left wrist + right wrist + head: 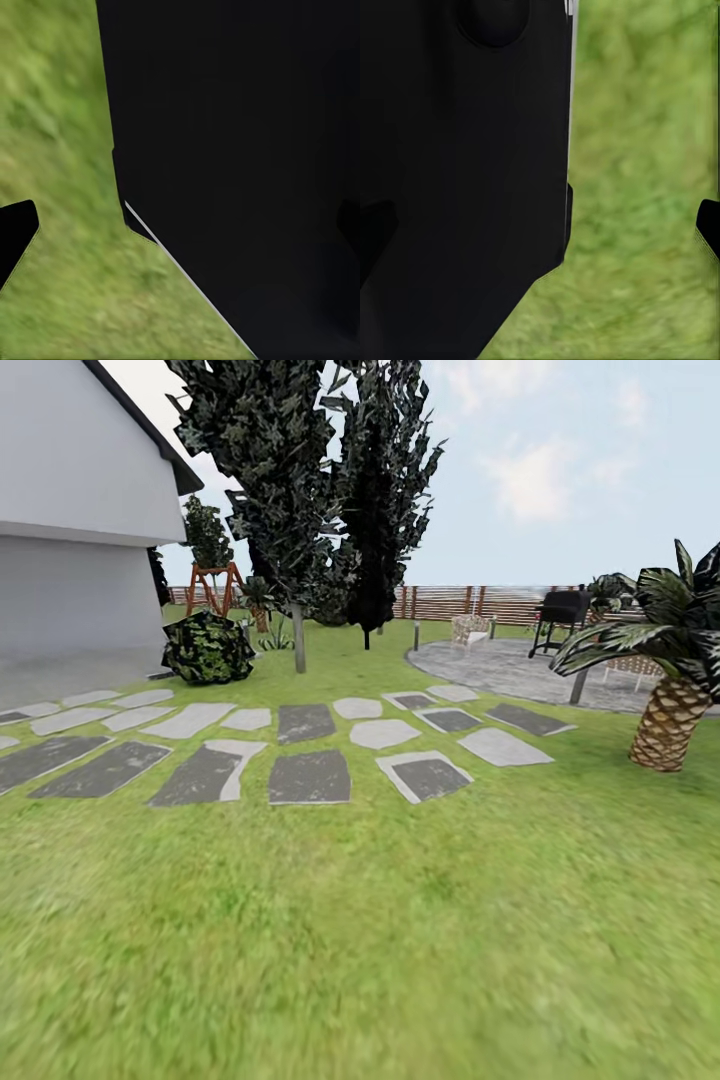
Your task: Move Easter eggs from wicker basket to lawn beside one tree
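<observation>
Left gripper: dark fingertip (16,229) over grass; open or closed, cannot tell.
Right gripper: dark fingertip (709,229) over grass; state likewise unclear.
Robot body: black mass (240,150) beside each wrist camera.
Lawn (400,940): mottled green, across the foreground.
Stepping stones (310,775): grey slabs, 11 to 12 o'clock.
Tree (298,638): thin pale trunk at 12 o'clock, beyond the stones.
Dark cypress (380,510): just beside it.
Palm (672,710): 2 o'clock.
House (80,510): white, 10 o'clock.
Fence (470,600): brown slats, far back.
Grill (560,615): on the paved patio (500,665).
</observation>
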